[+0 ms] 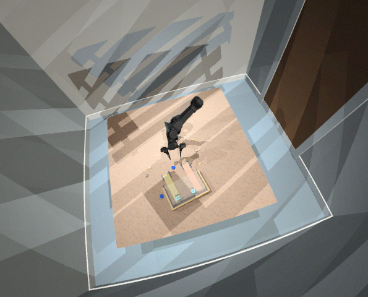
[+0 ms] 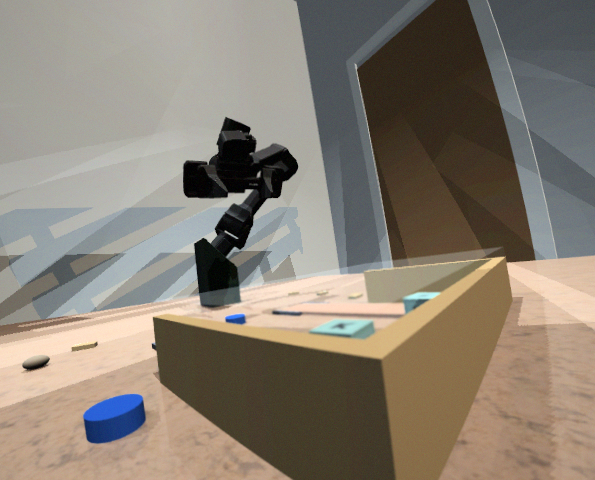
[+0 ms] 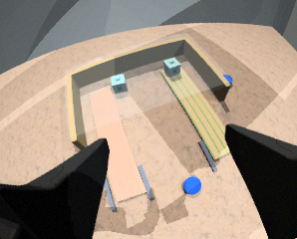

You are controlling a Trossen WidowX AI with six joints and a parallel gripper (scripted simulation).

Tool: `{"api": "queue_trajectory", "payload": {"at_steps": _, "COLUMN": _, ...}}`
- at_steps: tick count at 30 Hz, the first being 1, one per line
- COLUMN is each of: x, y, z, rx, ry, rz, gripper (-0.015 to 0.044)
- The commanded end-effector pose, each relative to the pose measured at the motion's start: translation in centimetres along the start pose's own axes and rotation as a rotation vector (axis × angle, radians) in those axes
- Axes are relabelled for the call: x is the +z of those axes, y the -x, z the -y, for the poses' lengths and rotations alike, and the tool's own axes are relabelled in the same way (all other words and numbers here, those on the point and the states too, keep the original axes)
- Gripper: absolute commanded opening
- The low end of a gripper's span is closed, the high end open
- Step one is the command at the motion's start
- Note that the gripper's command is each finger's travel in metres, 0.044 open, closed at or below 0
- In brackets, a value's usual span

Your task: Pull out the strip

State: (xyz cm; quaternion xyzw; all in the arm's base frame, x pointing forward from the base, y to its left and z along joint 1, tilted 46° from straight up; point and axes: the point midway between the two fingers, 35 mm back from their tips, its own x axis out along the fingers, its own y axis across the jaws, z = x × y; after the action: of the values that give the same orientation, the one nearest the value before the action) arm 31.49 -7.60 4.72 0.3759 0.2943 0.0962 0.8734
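A tan three-walled tray (image 1: pixel 206 192) (image 2: pixel 287 382) (image 3: pixel 73 110) holds two strips, each with a teal cube at its far end. One cube with a dark mark on top (image 1: pixel 177 198) (image 2: pixel 343 327) (image 3: pixel 171 63) rests on the yellow striped strip (image 1: pixel 170 184) (image 3: pixel 203 110). The other cube (image 1: pixel 193 190) (image 2: pixel 420 298) (image 3: pixel 119 80), also marked, stands beside the pink strip (image 1: pixel 190 176) (image 2: pixel 349 308) (image 3: pixel 116 146). My gripper (image 1: pixel 175 156) (image 3: pixel 167 138) is open and empty. It hangs above the floor in front of the tray's open side, pointing down at the strips' near ends.
Two blue discs lie on the floor, one (image 1: pixel 172 167) (image 2: pixel 235 318) (image 3: pixel 192 186) between the strip ends, one (image 1: pixel 161 196) (image 2: pixel 113 417) (image 3: pixel 227 80) outside the tray by the yellow strip. A grey pebble (image 1: pixel 146 175) (image 2: pixel 35 361) and small tan bits (image 1: pixel 149 167) lie nearby. Glass walls ring the floor.
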Motion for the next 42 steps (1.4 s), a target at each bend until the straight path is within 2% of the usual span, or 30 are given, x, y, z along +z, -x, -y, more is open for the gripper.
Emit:
{"api": "queue_trajectory", "payload": {"at_steps": 1, "x": 0.6, "y": -1.4, "z": 1.1, "rx": -0.015, "ry": 0.020, "rz": -0.061, "gripper": 0.0295}}
{"api": "queue_trajectory", "payload": {"at_steps": 12, "x": 1.6, "y": -8.0, "z": 5.9, "rx": -0.039, "ry": 0.137, "rz": -0.407, "gripper": 0.0006}}
{"api": "queue_trajectory", "payload": {"at_steps": 27, "x": -2.9, "y": -14.0, "z": 10.0, "rx": 0.138, "ry": 0.290, "rz": -0.909, "gripper": 0.0000}}
{"api": "queue_trajectory", "payload": {"at_steps": 42, "x": -4.3, "y": -14.9, "z": 10.4, "rx": 0.152, "ry": 0.295, "rz": -0.930, "gripper": 0.0000}}
